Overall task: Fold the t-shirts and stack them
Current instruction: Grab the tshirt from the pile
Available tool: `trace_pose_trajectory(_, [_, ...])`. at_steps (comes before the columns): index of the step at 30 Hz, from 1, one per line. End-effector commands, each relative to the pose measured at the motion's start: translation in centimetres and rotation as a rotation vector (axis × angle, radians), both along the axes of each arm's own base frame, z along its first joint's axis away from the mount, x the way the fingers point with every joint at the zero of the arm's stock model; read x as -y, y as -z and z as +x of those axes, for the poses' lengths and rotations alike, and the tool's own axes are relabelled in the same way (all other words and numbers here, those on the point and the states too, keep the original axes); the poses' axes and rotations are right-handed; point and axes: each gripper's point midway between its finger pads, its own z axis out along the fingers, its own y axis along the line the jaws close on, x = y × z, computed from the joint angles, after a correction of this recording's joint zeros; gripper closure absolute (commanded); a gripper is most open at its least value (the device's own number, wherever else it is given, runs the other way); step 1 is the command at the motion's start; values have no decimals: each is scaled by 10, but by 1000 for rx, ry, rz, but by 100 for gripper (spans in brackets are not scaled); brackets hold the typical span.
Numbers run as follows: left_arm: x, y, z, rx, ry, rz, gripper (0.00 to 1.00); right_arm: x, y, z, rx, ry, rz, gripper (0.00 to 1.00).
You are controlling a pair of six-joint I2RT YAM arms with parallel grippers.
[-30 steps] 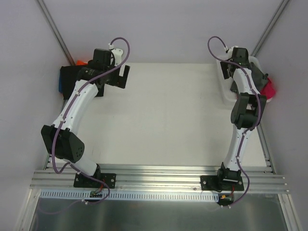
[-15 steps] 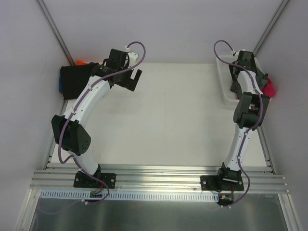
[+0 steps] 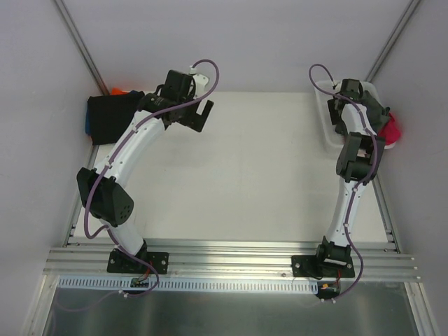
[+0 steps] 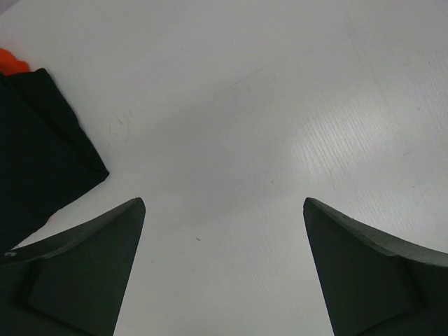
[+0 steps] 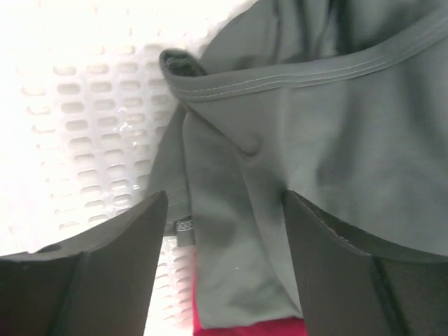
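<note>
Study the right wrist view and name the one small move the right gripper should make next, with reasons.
Probably close the right gripper on the dark grey t-shirt. Its jaws stand apart, with a fold of that cloth between them, down in the white basket, so a pinch looks ready.

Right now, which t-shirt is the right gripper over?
The dark grey t-shirt, in the basket atop the magenta t-shirt; the black t-shirt lies far left.

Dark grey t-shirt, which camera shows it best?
The right wrist view: the dark grey t-shirt fills most of the frame, hem stitching clear, lying in the white basket over magenta cloth. The top external view shows only a dark scrap beside the right arm. The left wrist view misses it.
</note>
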Motion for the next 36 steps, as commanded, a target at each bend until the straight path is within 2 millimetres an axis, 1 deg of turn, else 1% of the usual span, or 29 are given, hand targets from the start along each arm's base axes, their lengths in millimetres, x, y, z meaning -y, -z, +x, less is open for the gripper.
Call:
trace_pose_trajectory(1, [4, -15, 2, 32, -8, -3, 2, -5, -8, 4, 19, -1, 33, 30])
trace_pose_trajectory(5, [8, -12, 2, 25, -4, -2, 2, -4, -2, 5, 10, 1, 25, 34])
trace_pose_trajectory(9, [13, -10, 2, 19, 2, -3, 2, 5, -5, 6, 21, 23, -19, 36])
trace_pose_trajectory(11, [13, -9, 3, 20, -2, -3, 2, 9, -10, 9, 40, 32, -41, 38])
trace_pose_trajectory(14, [13, -8, 3, 18, -4, -2, 2, 18, -16, 12, 61, 51, -87, 48])
trace_pose_trajectory(15, [13, -8, 3, 15, -5, -2, 2, 22, -18, 12, 64, 60, -102, 56])
trace_pose_trajectory(17, [14, -7, 3, 14, -5, -2, 2, 25, -22, 14, 75, 62, -123, 66])
trace_pose_trajectory(19, [14, -5, 4, 10, -7, -3, 2, 28, -24, 15, 84, 74, -136, 83])
trace_pose_trajectory(20, [15, -6, 4, 10, -8, -7, 2, 29, -25, 15, 83, 75, -142, 96])
trace_pose_trajectory(21, [15, -4, 5, 8, -6, -4, 2, 30, -25, 14, 84, 80, -143, 99])
trace_pose_trajectory(24, [17, -3, 5, 5, -6, -5, 1, 29, -24, 11, 81, 89, -135, 99])
trace_pose_trajectory(27, [18, -2, 6, 2, -6, -7, 1, 24, -35, 5, 93, 101, -110, 99])
trace_pose_trajectory(28, [18, -1, 6, 1, -8, -2, 1, 20, -53, 4, 123, 104, -99, 99])
trace_pose_trajectory(29, [18, -1, 6, 1, -8, -2, 1, 15, -67, 3, 146, 101, -81, 99])
trace_pose_trajectory(30, [17, -1, 6, 2, -10, 0, 1, 6, -79, 1, 162, 89, -66, 99])
trace_pose_trajectory(31, [17, 0, 7, 2, -18, -3, 1, -2, -114, -1, 235, 92, -38, 99])
trace_pose_trajectory(32, [15, 0, 8, 2, -26, 2, 1, -10, -131, -3, 265, 78, -16, 99])
trace_pose_trajectory(33, [15, 0, 10, 5, -28, 3, 1, -30, -146, -2, 293, 31, 31, 99])
trace_pose_trajectory(34, [12, 1, 13, 6, -38, 5, 1, -42, -165, -4, 331, 11, 60, 99])
trace_pose_trajectory(35, [8, 0, 15, 8, -51, 8, 1, -58, -196, -8, 386, -39, 90, 99])
trace_pose_trajectory(36, [7, -1, 19, 12, -55, 5, 1, -81, -215, -11, 413, -90, 106, 99])
